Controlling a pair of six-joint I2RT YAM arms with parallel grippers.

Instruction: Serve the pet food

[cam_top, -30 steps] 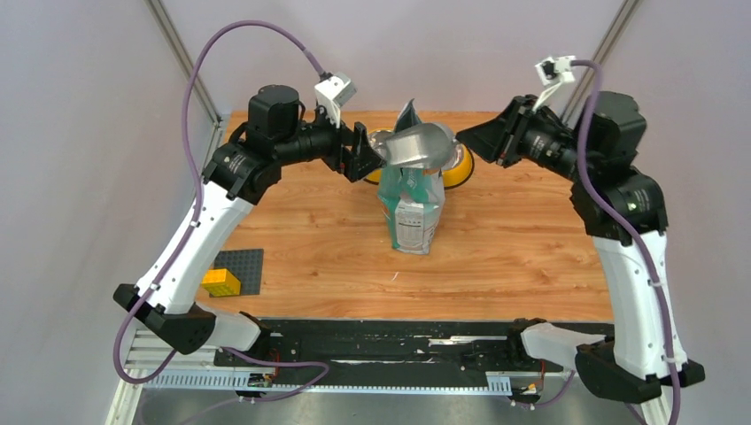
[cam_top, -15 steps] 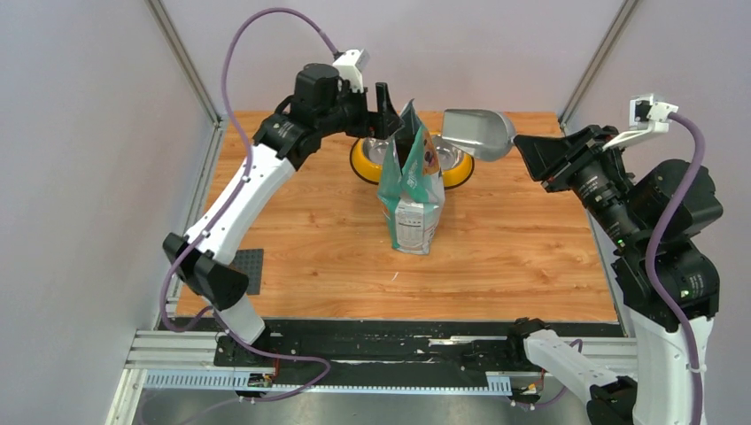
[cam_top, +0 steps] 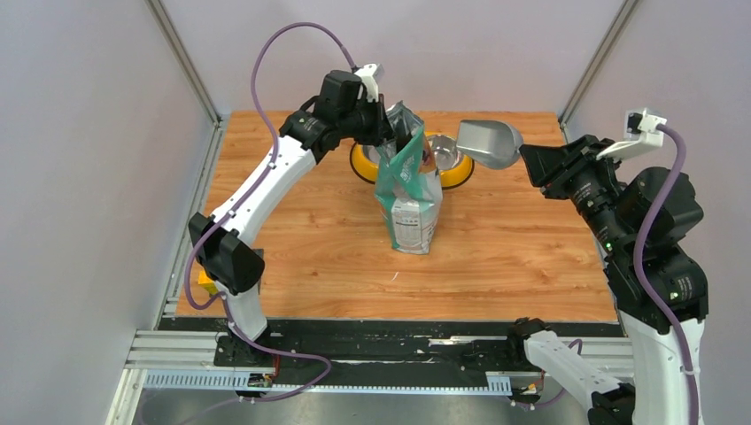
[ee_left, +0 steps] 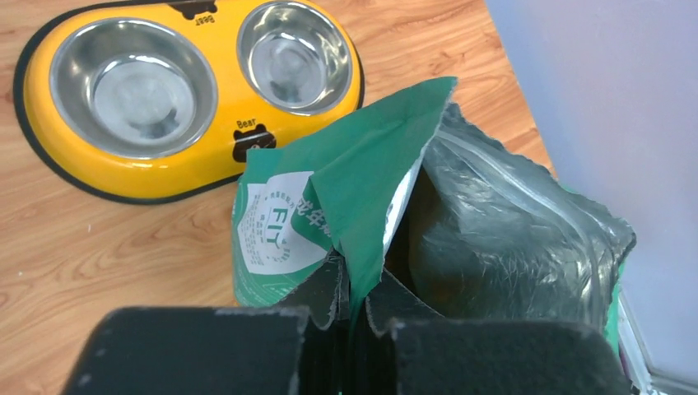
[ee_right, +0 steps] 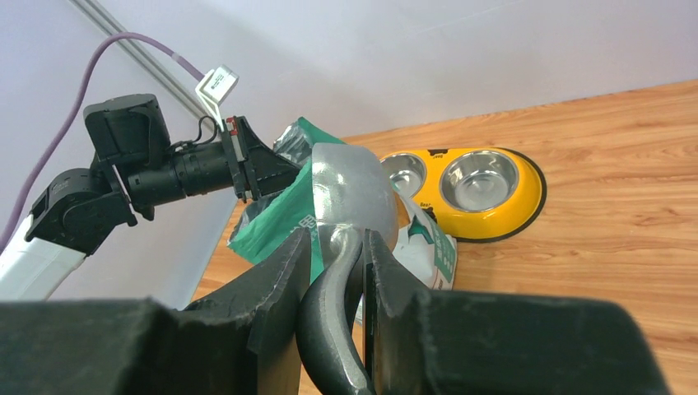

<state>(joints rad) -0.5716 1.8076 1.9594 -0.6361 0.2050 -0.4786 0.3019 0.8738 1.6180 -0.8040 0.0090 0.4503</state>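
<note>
At centre frame the left gripper (ee_left: 352, 292) pinches the rim of the upright pouch (cam_top: 409, 199), kibble hidden inside, while at right the right gripper (ee_right: 336, 247) clenches a scoop (cam_top: 487, 142); the thin flap could slip, or a tug could topple the pouch and spill kibble.

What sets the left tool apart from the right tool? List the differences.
The left tool pinches the rim of the green pouch; the right tool clamps the handle of the grey scoop. The left tool's jaws are nearly together; the right tool's stand wider around the handle. Both are shut on something.
</note>
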